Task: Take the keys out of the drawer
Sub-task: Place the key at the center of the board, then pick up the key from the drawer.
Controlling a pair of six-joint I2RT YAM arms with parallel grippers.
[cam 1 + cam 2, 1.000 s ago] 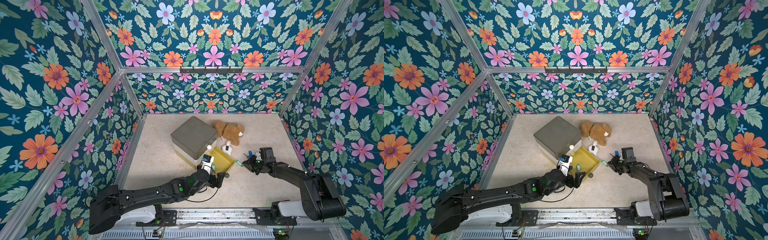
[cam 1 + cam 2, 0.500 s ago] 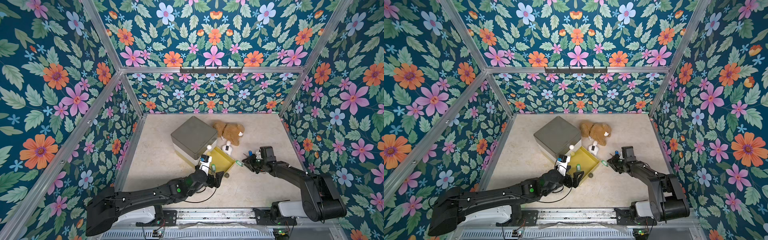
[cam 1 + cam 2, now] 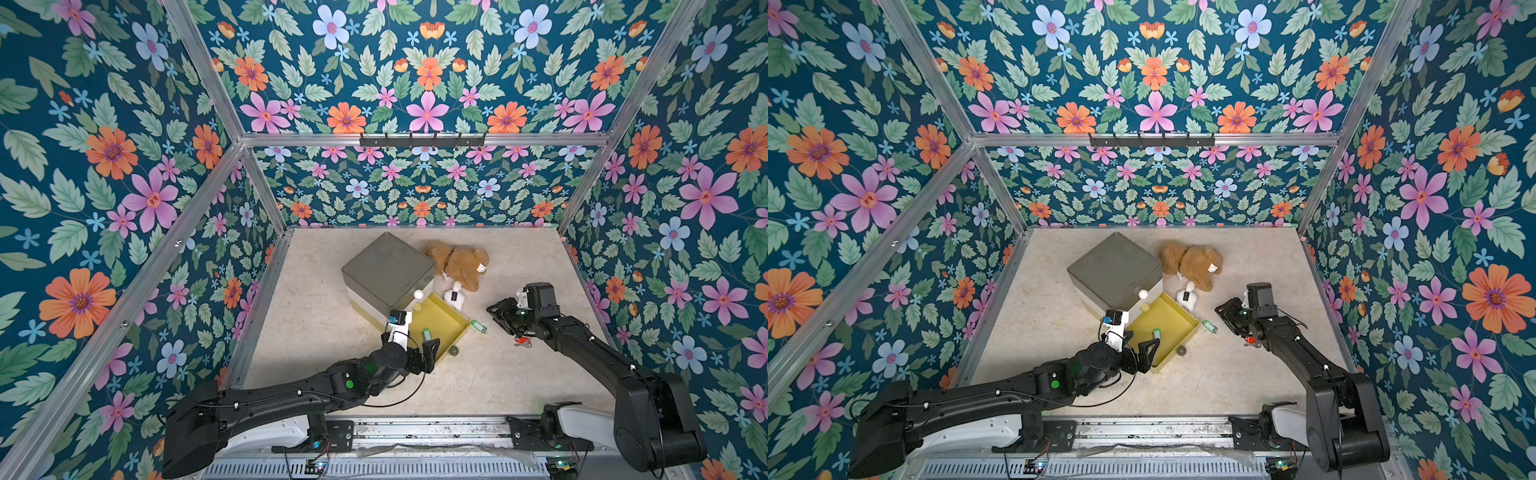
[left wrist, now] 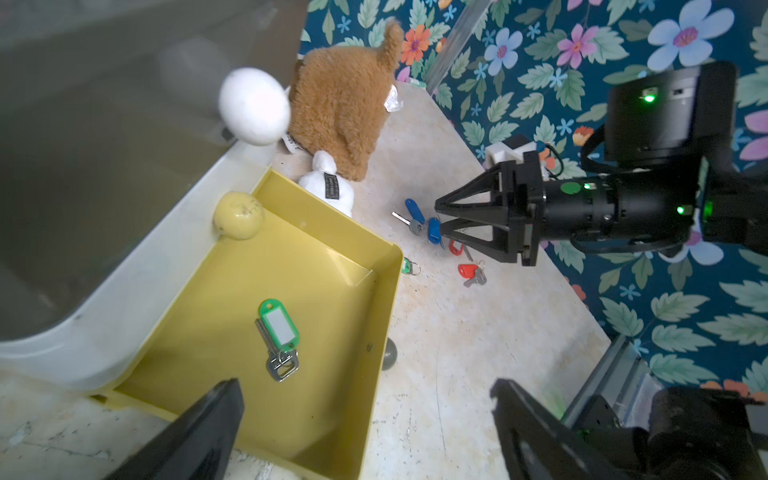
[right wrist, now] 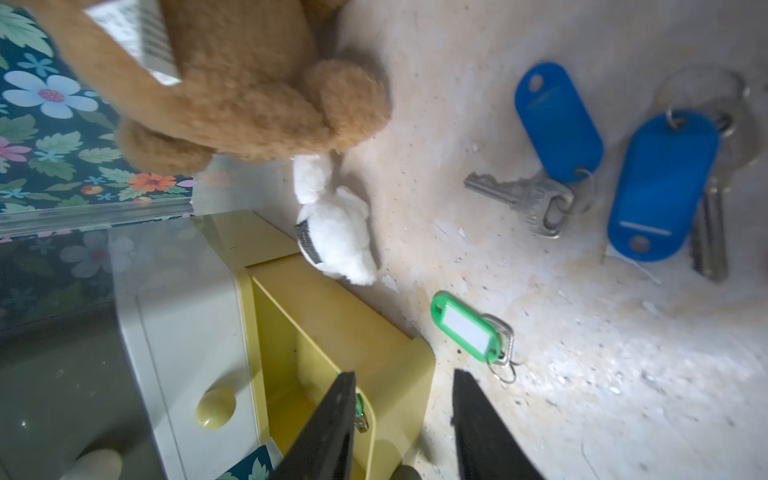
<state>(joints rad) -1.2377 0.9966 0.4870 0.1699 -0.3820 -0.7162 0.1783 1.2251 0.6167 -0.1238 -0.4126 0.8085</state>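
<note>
A lab robot cell: floral-papered walls [image 3: 415,62] on bare aluminium framing [image 3: 299,139].

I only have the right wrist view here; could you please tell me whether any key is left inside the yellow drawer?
Observer: Yes, one green-tagged key lies flat on the floor of the yellow drawer, alone.
Operator: Thank you; where is the left gripper?
Observer: It hangs open at the drawer's near edge, apart from that key.
Operator: And are the red ones out?
Observer: Both red-tagged keys lie on the table, close to the right gripper.
</note>
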